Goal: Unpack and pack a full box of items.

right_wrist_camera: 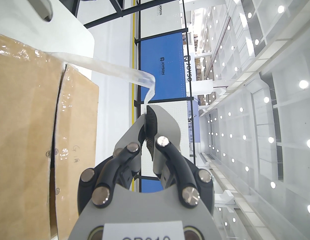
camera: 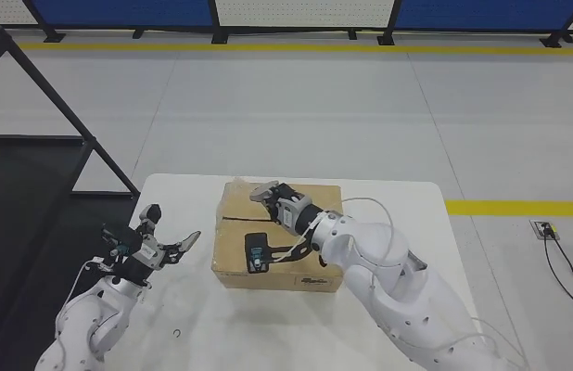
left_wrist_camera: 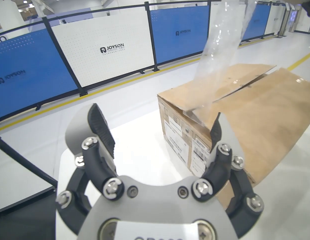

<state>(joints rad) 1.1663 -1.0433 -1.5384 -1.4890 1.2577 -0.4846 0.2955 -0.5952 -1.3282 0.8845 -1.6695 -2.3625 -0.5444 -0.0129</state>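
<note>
A brown cardboard box (camera: 233,243) stands in the middle of the white table (camera: 175,306), its top flaps nearly flat with one edge slightly raised (left_wrist_camera: 245,81). A strip of clear tape (left_wrist_camera: 220,51) rises from the middle of the box's left edge. My right gripper (camera: 265,193) hovers over the box's far side, shut on the free end of that tape (right_wrist_camera: 107,67), which stretches from the box (right_wrist_camera: 27,101) to the closed pads (right_wrist_camera: 151,123). My left gripper (camera: 173,227) stands open just left of the box (left_wrist_camera: 257,116), nothing between its fingers (left_wrist_camera: 101,128).
A black metal frame (camera: 45,102) stands off the table's left side. A small ring-like bit (camera: 177,334) lies on the table near the front. Blue and white fence panels (left_wrist_camera: 107,51) line the far floor. Bare tabletop lies in front of and left of the box.
</note>
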